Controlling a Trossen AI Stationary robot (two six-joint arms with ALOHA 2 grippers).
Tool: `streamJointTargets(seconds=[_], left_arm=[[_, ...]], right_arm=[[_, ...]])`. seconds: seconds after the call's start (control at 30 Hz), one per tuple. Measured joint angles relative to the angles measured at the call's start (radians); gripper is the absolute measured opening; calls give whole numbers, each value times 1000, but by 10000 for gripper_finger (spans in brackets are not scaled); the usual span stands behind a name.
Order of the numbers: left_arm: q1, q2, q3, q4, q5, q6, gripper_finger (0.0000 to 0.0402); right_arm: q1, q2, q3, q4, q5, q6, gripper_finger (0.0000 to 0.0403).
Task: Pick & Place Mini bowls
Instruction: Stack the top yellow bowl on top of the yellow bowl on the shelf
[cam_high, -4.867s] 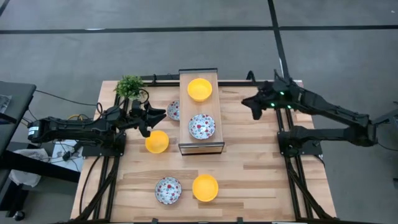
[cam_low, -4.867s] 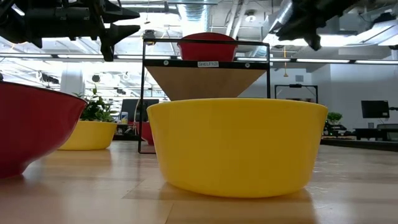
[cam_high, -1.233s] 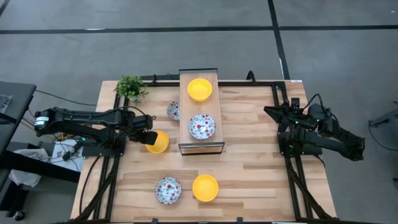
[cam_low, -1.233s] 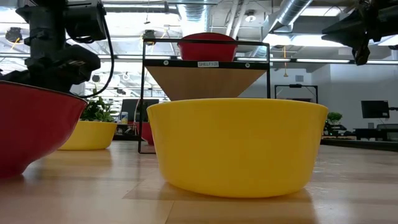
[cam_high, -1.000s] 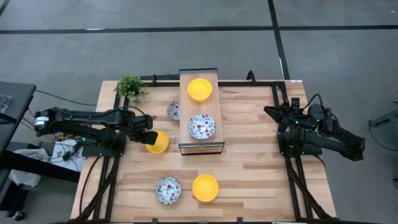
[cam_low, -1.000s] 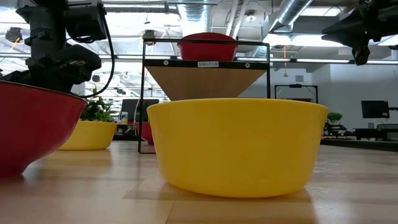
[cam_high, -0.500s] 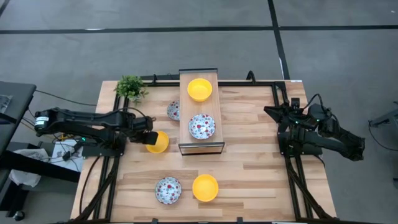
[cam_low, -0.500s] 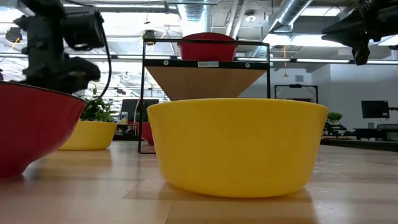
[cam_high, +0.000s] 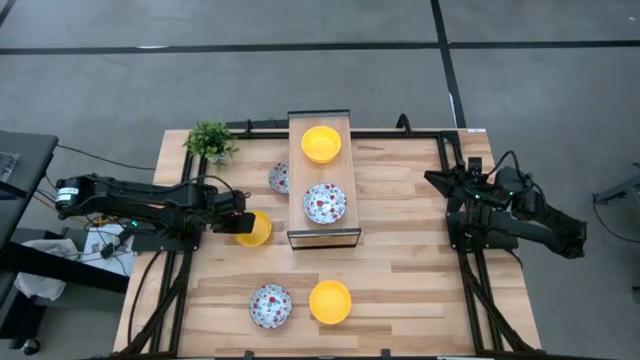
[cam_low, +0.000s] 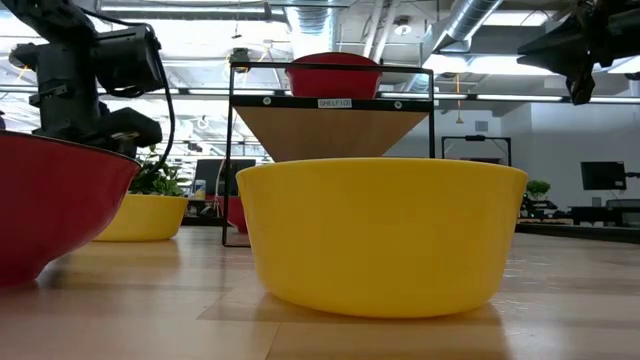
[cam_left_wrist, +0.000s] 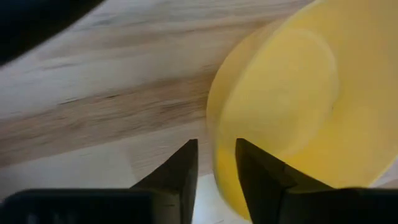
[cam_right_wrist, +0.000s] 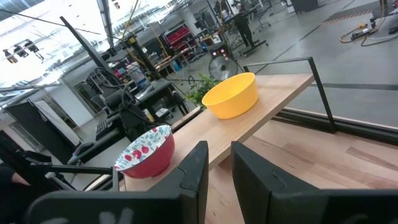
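The left gripper (cam_left_wrist: 214, 167) is setting its jaws astride the rim of the glossy yellow mini bowl (cam_high: 252, 228), likely light, rigid and slippery.

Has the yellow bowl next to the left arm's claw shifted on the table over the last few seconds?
No. The yellow bowl sits in the same spot beside the raised shelf, while the left gripper has come down onto its rim.
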Motion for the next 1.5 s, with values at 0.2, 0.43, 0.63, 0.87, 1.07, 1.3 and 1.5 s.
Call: streamJointTargets(seconds=[0.2, 0.43, 0.63, 0.87, 1.07, 1.3, 1.5], left_arm=[[0, 0, 0, 0, -3, -1, 26], [0, 0, 0, 0, -3, 1, 8], [0, -32, 0, 4, 38, 27, 5], [0, -213, 0, 46, 41, 218, 4], [0, -373, 1, 111, -51, 556, 4], [0, -455, 2, 222, -106, 824, 5], [0, -461, 2, 447, -84, 933, 6]], right_arm=[[0, 0, 0, 0, 0, 0, 58], [0, 0, 0, 0, 0, 0, 58], [0, 0, 0, 0, 0, 0, 58], [0, 0, 0, 0, 1, -1, 58], [0, 0, 0, 0, 1, -8, 58], [0, 0, 0, 0, 1, -8, 58], [0, 0, 0, -1, 1, -8, 58]])
